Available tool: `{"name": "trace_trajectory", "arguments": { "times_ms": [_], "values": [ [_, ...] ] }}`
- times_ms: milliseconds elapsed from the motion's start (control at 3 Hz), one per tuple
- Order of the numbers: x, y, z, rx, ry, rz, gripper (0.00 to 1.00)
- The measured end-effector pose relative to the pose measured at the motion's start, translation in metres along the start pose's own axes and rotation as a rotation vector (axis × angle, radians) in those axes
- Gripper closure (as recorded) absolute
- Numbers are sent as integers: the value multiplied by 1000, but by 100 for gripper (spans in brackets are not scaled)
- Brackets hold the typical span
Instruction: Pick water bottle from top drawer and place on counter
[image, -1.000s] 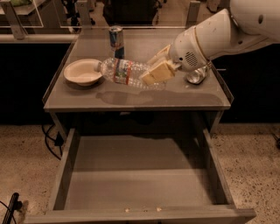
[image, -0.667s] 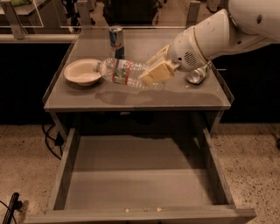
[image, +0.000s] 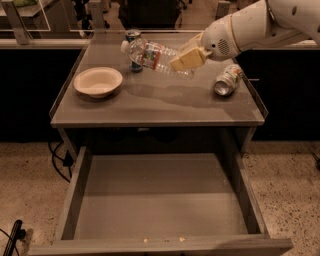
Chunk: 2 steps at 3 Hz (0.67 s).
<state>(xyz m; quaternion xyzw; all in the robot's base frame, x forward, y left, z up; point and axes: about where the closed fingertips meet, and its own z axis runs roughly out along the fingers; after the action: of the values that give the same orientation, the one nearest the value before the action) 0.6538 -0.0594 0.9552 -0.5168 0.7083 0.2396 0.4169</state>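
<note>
I hold the gripper (image: 186, 59) above the counter (image: 165, 107), fingers clamped on the bottle (image: 150, 54), which hangs tilted, cap toward the can (image: 132, 36). The drawer (image: 160, 246) is open below. I judge placing is in hand: next, lower onto bare counter beside the bowl (image: 98, 81), then let go.

Water bottle (image: 150, 54): clear ribbed plastic, glossy
Counter (image: 165, 106): matt grey metal
Gripper (image: 186, 59), upper right of centre: smooth cream finish

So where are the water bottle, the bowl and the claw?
water bottle (image: 151, 53), camera view, on its label band.
bowl (image: 98, 81), camera view, on its inside.
claw (image: 182, 61), camera view, between its fingertips, gripping the bottle above the counter (image: 165, 107).
</note>
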Motion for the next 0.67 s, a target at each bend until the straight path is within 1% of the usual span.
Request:
{"name": "trace_trajectory", "arguments": {
  "times_ms": [333,667],
  "values": [
    [6,-41,-2,40,-12,32,100],
    [10,-64,-2,61,-13,50,100]
  ]
}}
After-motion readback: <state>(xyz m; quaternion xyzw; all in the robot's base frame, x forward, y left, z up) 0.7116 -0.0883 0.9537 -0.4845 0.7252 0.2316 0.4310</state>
